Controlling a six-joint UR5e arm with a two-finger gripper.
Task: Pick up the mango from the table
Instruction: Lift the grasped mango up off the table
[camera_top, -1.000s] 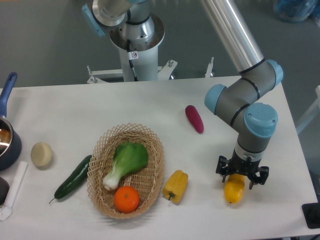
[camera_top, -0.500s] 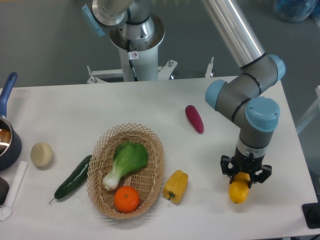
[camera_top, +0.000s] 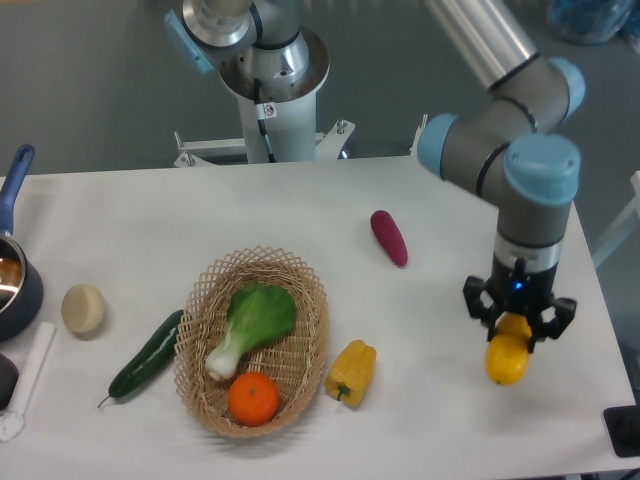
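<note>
Right of the basket (camera_top: 252, 340), the gripper (camera_top: 517, 322) clenched the mango (camera_top: 508, 358); lifting straight and slowly would likely have prevented slipping.

Beyond my work surface, far behind my tool, lies a dull grey floor (camera_top: 90, 90) under even light. A blue bundle (camera_top: 590, 18) sits at the top corner behind me.

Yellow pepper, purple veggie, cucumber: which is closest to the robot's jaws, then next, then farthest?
1. Purple veggie: up and left of the gripper, very close to call with the pepper.
2. Yellow pepper: left, beside the basket.
3. Cucumber: far left.
</note>
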